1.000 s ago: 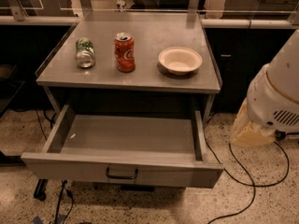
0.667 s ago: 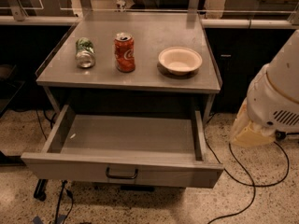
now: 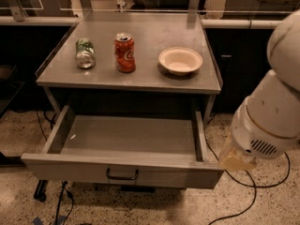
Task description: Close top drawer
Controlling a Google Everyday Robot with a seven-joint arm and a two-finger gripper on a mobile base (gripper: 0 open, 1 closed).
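The top drawer (image 3: 84,171) is pulled far out from under the grey metal table (image 3: 150,81). Its flat grey front faces me, with a small dark bar handle (image 3: 122,174) at its centre. The inside of the drawer is bare apart from a small white speck. My gripper is in view. The white bulk of my arm (image 3: 269,111) shows at the right edge, with the gripper's beige fingers just beside the drawer's front right corner.
On the table top lie a green can on its side (image 3: 85,53), an upright red can (image 3: 125,53) and a cream bowl (image 3: 180,61). Black cables (image 3: 243,191) run over the speckled floor at right and under the drawer. Dark counters stand behind.
My arm has come lower and a little left, closer to the drawer's front right corner. The drawer and the things on the table have not moved.
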